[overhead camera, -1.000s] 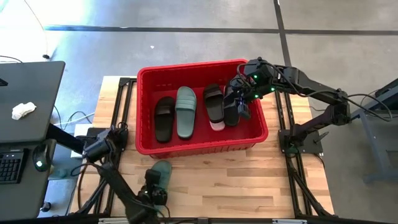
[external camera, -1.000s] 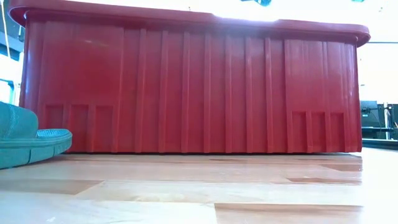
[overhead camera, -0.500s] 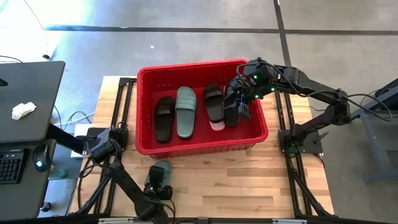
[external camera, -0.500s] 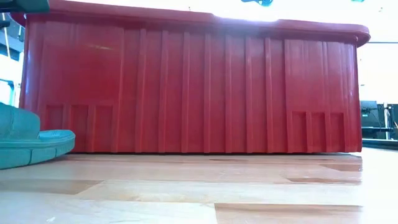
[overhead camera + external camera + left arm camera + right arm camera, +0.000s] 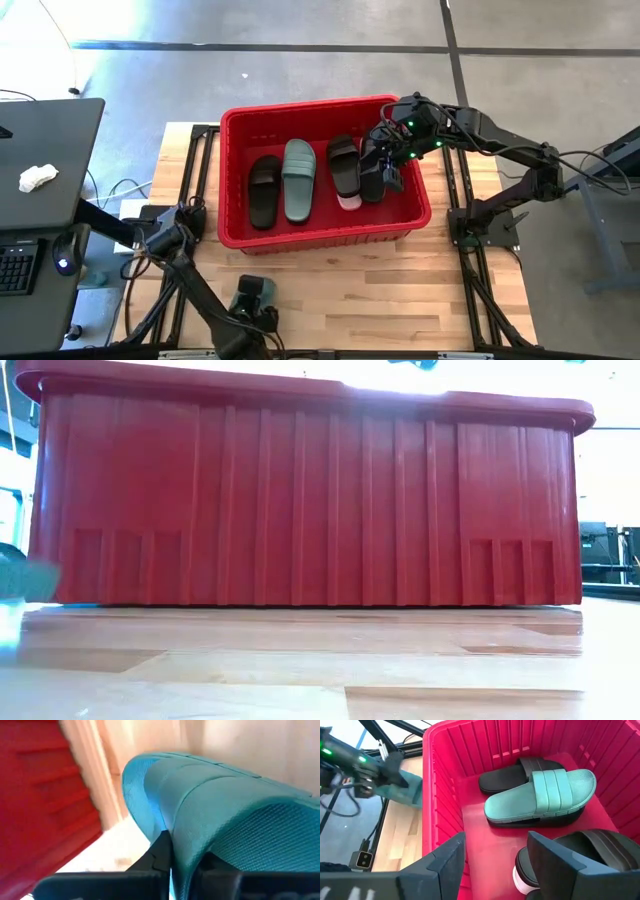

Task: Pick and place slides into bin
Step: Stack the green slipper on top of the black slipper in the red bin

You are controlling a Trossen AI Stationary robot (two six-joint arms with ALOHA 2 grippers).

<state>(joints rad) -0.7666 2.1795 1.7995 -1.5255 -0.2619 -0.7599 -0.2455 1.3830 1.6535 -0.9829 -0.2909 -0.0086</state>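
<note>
The left gripper (image 5: 252,303) has closed on the strap of a sage green slide (image 5: 257,290) and lifted it just off the table in front of the red bin (image 5: 322,232). A second ago its fingers stood wide apart over the sandal; now they pinch the strap, seen close in the left wrist view (image 5: 200,820). The slide has been drawn away from the bin's front wall toward the table's near edge, and in the low view it has slipped almost out at the bin's left corner.
</note>
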